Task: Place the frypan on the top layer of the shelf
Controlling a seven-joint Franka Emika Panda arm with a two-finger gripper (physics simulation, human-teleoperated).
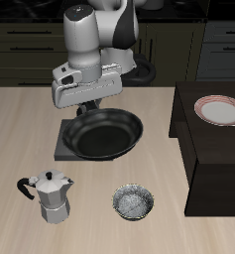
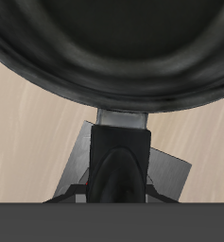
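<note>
Hovering end effector (image 1: pixel 89 107) | frypan (image 1: pixel 109 136) on burner plate (image 1: pixel 61 147) | no writing legible

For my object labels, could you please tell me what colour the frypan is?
The frypan is black with a faint grey sheen, shown best in the exterior view.

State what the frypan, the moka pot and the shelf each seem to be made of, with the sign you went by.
Frypan: dark metal, semi-gloss, going by the soft grey sheen along its rim; a coating is possible.
Moka pot: bare polished metal, silvery with bright facets; its handle looks like black plastic.
Shelf: dark brown-black, matte, probably stained wood; no grain is visible.
</note>
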